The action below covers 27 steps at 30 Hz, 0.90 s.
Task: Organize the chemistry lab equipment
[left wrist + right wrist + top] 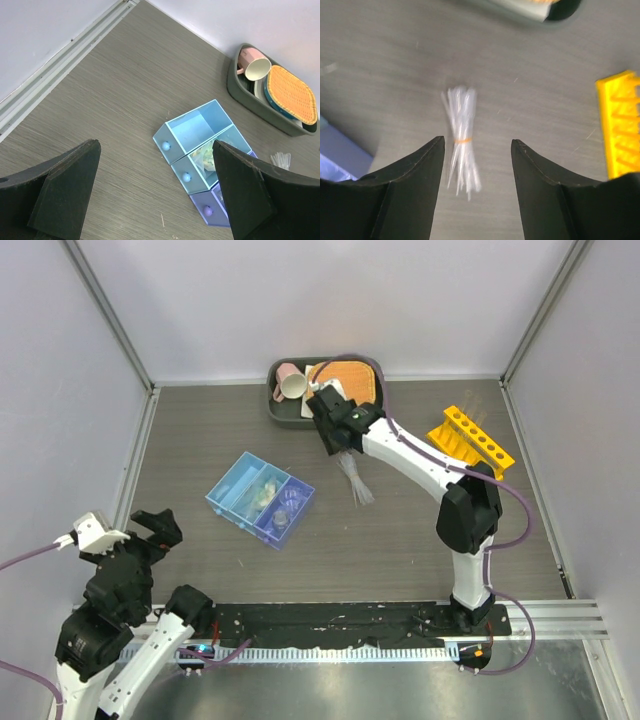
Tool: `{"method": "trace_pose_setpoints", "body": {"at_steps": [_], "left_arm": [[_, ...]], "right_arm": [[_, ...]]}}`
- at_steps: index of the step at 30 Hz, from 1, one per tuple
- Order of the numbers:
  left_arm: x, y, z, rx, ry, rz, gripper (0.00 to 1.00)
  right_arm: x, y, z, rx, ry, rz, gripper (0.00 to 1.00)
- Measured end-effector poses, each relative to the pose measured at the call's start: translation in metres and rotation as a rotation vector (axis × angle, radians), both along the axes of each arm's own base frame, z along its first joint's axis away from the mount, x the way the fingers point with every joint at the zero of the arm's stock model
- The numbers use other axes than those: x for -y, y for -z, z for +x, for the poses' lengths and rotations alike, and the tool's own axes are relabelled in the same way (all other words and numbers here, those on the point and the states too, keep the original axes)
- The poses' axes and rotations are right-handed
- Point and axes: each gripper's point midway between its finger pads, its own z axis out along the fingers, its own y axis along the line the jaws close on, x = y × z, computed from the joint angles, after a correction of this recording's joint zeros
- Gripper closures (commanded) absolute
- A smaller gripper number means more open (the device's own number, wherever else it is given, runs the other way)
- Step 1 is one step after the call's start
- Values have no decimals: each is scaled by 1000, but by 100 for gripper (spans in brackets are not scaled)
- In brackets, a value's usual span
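The bundle of thin clear tubes (461, 135) lies flat on the table (400, 530), at 3 o'clock from the blue three-compartment tray (228, 483) and at 8 o'clock from the yellow tube rack (470, 440). An orange band (462, 140) cinches it at the waist, so both ends fan out.

The right gripper (477, 144) hangs above it with jaws partly open and nothing between them. The bundle sits off-centre in the gap, nearer the 9 o'clock finger.

The tubes look very light, stiff and probably brittle; the wrist view is blurred, so glass or plastic is hard to tell. Smooth, round strands would slide against each other and splay under pressure. The band is the best place to grip: there the strands are packed tight. A gentle squeeze across it, after a small shift toward 9 o'clock, should lift all of them together.

The left gripper (156, 150) is parked at 8 o'clock from the tray, fully open and empty.
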Motion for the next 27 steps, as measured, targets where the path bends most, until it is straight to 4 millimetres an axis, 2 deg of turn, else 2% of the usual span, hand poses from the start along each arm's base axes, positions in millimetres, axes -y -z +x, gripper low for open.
{"method": "trace_pose_setpoints", "body": {"at_steps": [5,11,17,21,27], "left_arm": [[4,1,3,-19,14,16,0],[4,1,3,-20,17,20,0],[4,1,3,-21,18,21,0],[4,1,3,-21,18,22,0],[4,1,3,-21,18,22,0]], "right_arm": [[4,58,-30,-181,-48,-22,32],[23,97,-43,-299,-30,-3,29],[37,118,-43,-342,0,21,29],[36,127,-44,-358,-7,57,29],[27,130,-38,-355,-24,113,31]]}}
